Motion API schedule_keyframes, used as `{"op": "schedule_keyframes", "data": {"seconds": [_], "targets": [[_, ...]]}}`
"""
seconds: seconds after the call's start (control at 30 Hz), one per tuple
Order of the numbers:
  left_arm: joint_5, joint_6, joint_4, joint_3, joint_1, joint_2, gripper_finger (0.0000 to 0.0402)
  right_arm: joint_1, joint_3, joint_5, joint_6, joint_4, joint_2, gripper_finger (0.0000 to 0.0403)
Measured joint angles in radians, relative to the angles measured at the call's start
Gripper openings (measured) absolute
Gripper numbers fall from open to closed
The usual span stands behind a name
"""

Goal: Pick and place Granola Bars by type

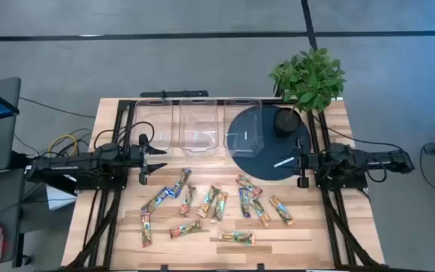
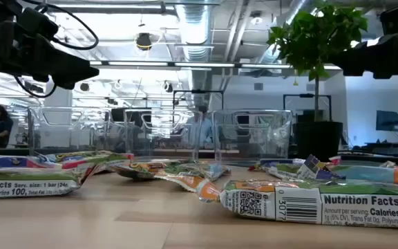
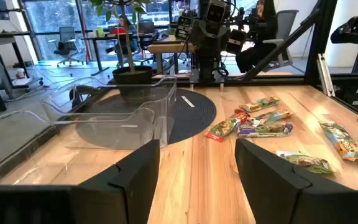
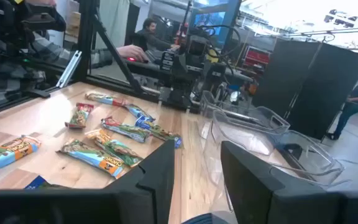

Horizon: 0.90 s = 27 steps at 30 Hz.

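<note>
Hands both empty: left hand [image 3: 194, 171] gapes wide, right hand [image 4: 197, 168] narrower, above Granola Bars [image 1: 210, 204].

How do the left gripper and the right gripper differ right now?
The left gripper has a wider finger gap than the right gripper. The left hangs beside the clear bins; the right hangs at the dark disc near the plant. Both are empty, above the table, facing the granola bars.

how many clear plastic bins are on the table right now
3, side by side along the table's far edge: the left bin, the middle bin, and the right bin, which sits partly over the dark round mat. None looks hidden.
</note>
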Motion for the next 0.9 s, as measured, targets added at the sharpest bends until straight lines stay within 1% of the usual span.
{"op": "schedule_keyframes", "data": {"seconds": [0.9], "targets": [[0.000,-0.008,0.000,0.000,0.000,0.000,0.0206,0.000,0.000,0.000,0.000,0.000,0.000,0.0124]]}}
